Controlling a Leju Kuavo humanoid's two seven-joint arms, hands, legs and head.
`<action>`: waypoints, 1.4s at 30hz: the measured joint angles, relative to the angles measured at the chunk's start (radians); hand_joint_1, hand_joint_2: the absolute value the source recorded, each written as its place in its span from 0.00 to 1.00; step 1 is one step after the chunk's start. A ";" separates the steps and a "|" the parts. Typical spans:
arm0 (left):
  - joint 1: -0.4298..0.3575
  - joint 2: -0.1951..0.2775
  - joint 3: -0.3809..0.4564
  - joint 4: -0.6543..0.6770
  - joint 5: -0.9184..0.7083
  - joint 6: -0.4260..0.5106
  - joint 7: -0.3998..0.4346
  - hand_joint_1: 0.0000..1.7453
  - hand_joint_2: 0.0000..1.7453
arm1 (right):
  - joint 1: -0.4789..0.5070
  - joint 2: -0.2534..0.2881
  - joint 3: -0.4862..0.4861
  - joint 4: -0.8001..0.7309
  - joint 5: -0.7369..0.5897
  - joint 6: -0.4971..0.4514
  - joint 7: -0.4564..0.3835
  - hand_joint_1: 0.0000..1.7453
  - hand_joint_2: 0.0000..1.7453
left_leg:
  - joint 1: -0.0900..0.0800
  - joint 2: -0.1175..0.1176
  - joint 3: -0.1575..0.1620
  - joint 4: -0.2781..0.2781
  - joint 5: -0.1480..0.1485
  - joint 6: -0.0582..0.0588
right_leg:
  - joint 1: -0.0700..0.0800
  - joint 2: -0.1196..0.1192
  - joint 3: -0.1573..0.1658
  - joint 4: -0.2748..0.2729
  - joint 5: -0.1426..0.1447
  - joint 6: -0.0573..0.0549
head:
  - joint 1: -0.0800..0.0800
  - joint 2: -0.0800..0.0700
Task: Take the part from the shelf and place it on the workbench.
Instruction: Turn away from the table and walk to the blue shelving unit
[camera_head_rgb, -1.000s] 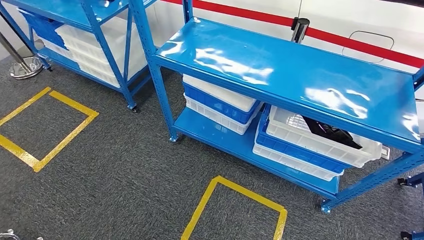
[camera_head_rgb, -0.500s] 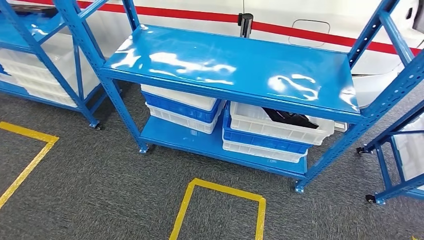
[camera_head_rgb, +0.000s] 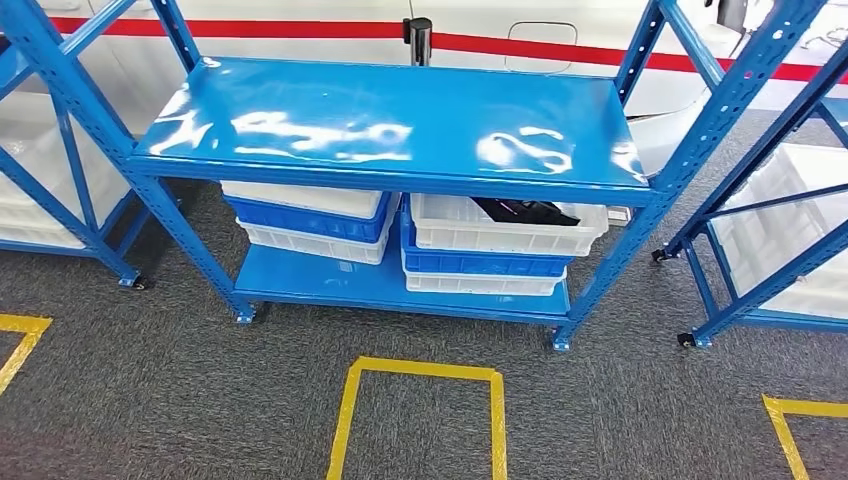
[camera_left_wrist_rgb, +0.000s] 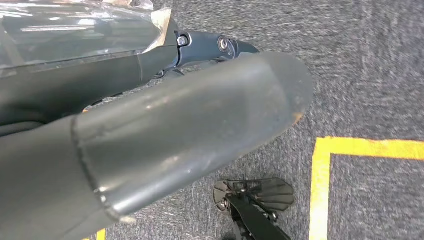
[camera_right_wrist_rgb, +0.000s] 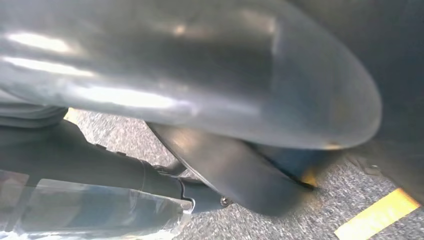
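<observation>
— Left hand (camera_left_wrist_rgb: 150, 135) low over the carpet (camera_left_wrist_rgb: 370, 75), thumb across the lens. Open or closed, can't tell; nothing seen in it.
— And on the shelf (camera_head_rgb: 390, 180)?
— Left stack (camera_head_rgb: 305, 215) at the lower board's left end: no part seen there. Right of centre, top white crate (camera_head_rgb: 500, 232), dark part (camera_head_rgb: 525, 211) inside, long axis roughly along the front edge, tucked under the top board.
— Right hand (camera_right_wrist_rgb: 175, 85)?
— Hanging by the floor too, grip unreadable.
— Nearer arm?
— Probably the right, by a shade. Part well ahead of both hands; calls for closing in, then reaching under that top board.
</observation>
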 joint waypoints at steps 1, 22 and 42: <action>-0.001 0.000 0.000 0.000 0.000 0.001 0.000 0.00 0.00 | 0.000 0.000 0.000 0.000 0.000 0.000 0.000 0.00 0.00 | -0.003 0.009 0.004 0.000 -0.003 -0.007 | 0.002 -0.010 0.012 -0.027 0.008 -0.005 | -0.002 0.000; -0.002 -0.002 0.000 0.000 -0.001 -0.007 0.008 0.00 0.00 | 0.002 -0.002 0.001 0.000 0.030 -0.038 0.014 0.00 0.00 | -0.011 -0.096 -0.023 0.014 0.010 -0.013 | 0.021 0.085 0.011 -0.035 0.015 -0.040 | -0.011 0.000; -0.002 -0.002 0.000 0.000 -0.001 -0.009 0.008 0.00 1.00 | 0.002 -0.002 0.001 0.000 0.030 -0.040 0.016 0.00 1.00 | -0.016 -0.096 -0.026 0.015 0.011 0.000 | 0.016 0.085 0.010 -0.041 0.020 -0.028 | -0.012 0.000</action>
